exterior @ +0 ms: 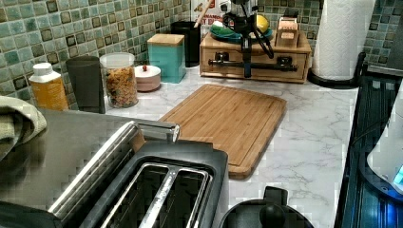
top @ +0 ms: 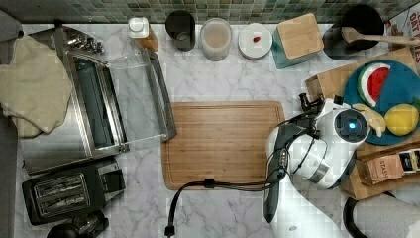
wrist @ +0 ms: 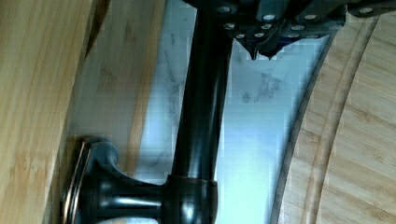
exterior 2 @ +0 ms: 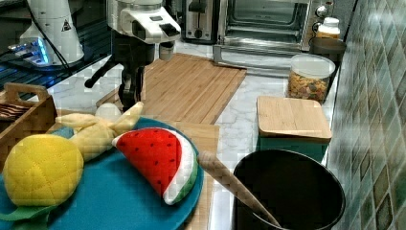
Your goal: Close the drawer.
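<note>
**Wood, marble and steel**

The drawer (exterior: 254, 65) front is pale matt wood with a dark, glossy metal handle (wrist: 201, 107). The board (top: 224, 144) is grained bamboo, satin. The counter (exterior: 309, 142) looks like polished marble. The oven (top: 74, 114) is brushed steel, with a cloth (top: 32, 87) on top.

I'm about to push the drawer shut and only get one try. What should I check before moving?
1. Gripper lined up with the handle: ok, it hangs at the bar's middle in the left view.
2. How far the drawer sticks out: cannot tell.
3. Counter between handle and cutting board: ok, bare.
4. Cable away from the drawer: ok, it lies across the cutting board's front edge.
5. Plate on top of the stand: ok, set back from the front.
</note>
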